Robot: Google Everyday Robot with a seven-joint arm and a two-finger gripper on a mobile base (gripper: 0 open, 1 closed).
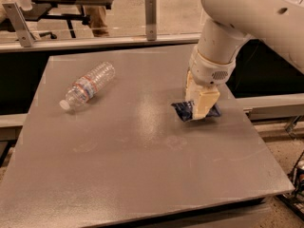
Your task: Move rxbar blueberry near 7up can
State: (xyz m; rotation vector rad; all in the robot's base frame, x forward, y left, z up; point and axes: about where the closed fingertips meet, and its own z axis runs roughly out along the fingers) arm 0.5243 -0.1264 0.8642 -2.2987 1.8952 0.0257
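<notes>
Navy-blue and flat, the foil-wrapped rxbar blueberry (182, 112) is at the right-hand middle of the grey matte table (142, 175), the cream-fingered two-finger gripper (199, 109) opening over its middle — a wrapper end pokes out on either side. Expect it to be light, a little bendy and slick, so you want a mid-length hold across the narrow width, squeezed gently. No silver 7up can shows anywhere — only a clear plastic water bottle (88, 85) lying well apart to the left.
</notes>
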